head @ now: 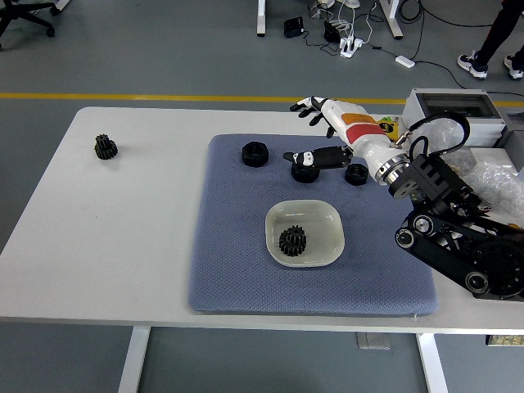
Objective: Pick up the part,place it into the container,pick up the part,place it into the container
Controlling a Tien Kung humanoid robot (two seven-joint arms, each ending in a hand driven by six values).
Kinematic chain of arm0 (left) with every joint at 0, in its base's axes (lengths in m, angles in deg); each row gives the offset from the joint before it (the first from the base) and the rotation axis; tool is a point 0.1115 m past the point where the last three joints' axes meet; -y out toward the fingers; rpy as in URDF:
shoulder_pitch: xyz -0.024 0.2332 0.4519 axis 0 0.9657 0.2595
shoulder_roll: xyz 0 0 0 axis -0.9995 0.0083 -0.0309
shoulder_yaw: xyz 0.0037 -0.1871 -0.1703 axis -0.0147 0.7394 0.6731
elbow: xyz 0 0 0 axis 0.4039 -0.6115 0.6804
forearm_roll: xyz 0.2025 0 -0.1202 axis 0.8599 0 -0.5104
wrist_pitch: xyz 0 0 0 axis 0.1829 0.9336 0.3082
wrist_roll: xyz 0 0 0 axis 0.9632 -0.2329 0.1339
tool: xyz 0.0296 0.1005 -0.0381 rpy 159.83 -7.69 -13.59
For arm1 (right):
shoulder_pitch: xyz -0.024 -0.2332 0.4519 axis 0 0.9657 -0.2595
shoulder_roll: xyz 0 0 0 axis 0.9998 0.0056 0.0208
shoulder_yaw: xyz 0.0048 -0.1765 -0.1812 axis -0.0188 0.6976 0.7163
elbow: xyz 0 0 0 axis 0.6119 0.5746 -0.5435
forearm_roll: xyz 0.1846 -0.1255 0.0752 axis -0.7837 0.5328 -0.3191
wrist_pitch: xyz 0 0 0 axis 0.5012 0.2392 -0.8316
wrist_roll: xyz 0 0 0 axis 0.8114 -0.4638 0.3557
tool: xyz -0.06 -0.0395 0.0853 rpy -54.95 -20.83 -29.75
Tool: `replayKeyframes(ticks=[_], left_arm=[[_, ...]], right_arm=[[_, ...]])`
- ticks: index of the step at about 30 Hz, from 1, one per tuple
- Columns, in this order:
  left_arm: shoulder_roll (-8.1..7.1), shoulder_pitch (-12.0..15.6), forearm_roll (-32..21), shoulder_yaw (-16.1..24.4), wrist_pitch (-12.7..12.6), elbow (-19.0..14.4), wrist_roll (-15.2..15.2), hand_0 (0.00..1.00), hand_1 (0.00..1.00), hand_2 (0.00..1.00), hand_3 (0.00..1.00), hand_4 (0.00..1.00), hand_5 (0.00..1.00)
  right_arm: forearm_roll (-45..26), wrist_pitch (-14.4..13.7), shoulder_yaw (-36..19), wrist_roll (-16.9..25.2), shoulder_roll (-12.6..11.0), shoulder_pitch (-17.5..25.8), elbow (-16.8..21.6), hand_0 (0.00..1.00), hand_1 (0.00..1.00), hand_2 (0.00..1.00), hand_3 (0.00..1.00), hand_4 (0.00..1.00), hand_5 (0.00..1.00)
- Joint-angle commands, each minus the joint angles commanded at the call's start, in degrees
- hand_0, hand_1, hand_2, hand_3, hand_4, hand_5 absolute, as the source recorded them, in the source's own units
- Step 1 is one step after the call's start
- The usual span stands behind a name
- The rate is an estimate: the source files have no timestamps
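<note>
Material: the parts look like stiff black gears and rings, probably dense for their size, not fragile; you can expect toothed rims to give good purchase.
Grip point: take the black ring (304, 169) across its outer rim, thumb against fingers.
Right hand (323, 131): fingers spread, holding nothing, raised over the far edge of the blue mat (229, 270).
Ring position: just below the thumb, on the mat, apart from the hand.
Other parts: second ring (255, 153) further left; a smaller one (355, 173) beside the wrist; stray gear (105, 146) well apart on the white table (123, 246).
Container: white dish (327, 237) holds one gear (292, 241).
Left hand: not in view.
</note>
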State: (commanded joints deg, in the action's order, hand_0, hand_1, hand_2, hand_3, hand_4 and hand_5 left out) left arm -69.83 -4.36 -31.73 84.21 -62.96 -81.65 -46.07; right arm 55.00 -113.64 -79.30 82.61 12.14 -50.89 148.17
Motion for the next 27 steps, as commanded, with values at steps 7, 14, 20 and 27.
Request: replayKeyframes(ticks=[7,14,20,27], left_arm=[[0.17,-0.2,-1.2,-0.4,-0.4,0.2,-0.3,0.649,0.659,0.612,0.552,0.586,0.478],[0.18,-0.2,-0.8,-0.1,-0.4,0.2,-0.3,0.649,0.658,0.612,0.552,0.586,0.478],[0.25,-0.1,-0.3,0.2,-0.4,0.3,-0.2,0.646,0.657,0.611,0.551,0.586,0.479],[0.34,-0.2,0.8,0.9,-0.5,0.4,0.0,0.647,0.656,0.611,0.552,0.586,0.476]], right_arm=[[-16.8,4.7,-2.6,14.8,-3.2,3.7,2.1,0.772,0.785,0.829,0.860,0.998,0.940],[-33.5,4.1,-8.0,17.3,-7.6,8.3,4.8,0.773,0.786,0.826,0.853,0.998,0.963],[-48.0,3.0,-12.8,17.2,-11.1,14.2,7.4,0.774,0.788,0.825,0.848,0.998,0.972],[-58.2,-2.5,-18.7,23.5,-12.0,23.6,10.5,0.763,0.777,0.824,0.818,0.998,0.956]])
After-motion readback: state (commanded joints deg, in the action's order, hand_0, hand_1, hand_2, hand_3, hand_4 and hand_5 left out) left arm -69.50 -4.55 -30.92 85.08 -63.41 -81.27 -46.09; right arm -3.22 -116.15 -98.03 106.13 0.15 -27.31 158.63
